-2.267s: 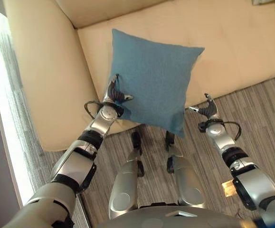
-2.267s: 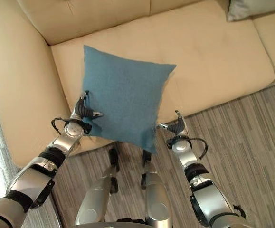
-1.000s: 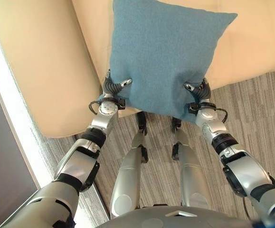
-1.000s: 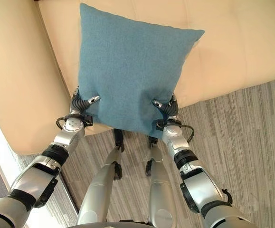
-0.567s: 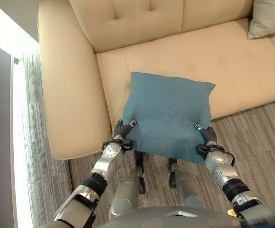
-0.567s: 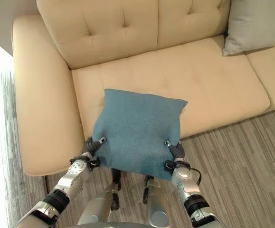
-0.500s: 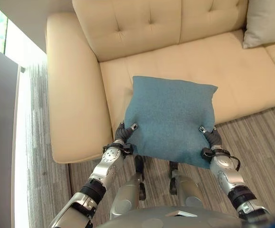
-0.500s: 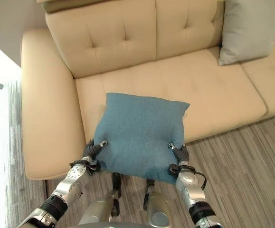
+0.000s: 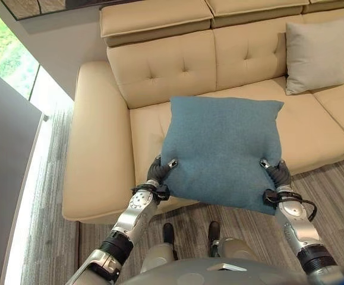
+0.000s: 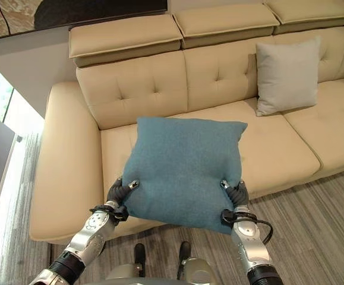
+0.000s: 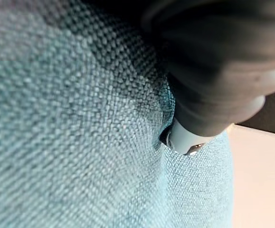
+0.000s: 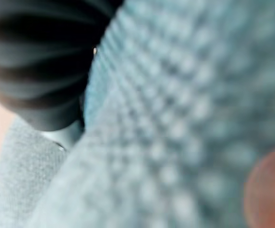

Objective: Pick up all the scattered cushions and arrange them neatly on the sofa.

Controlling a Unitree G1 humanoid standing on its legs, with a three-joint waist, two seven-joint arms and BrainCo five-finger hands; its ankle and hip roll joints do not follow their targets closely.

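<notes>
Left robot hand pinching near left corner of blue cushion, thumb on top. Cushion held aloft above cream sofa seat. Right robot hand clamped on near right corner. Grey cushion propped against sofa back, far right.

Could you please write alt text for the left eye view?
Both robot hands, left hand and right hand, pinch the lower corners of a square teal fabric cushion above a cream leather sofa. A grey square cushion leans against its backrest.
</notes>
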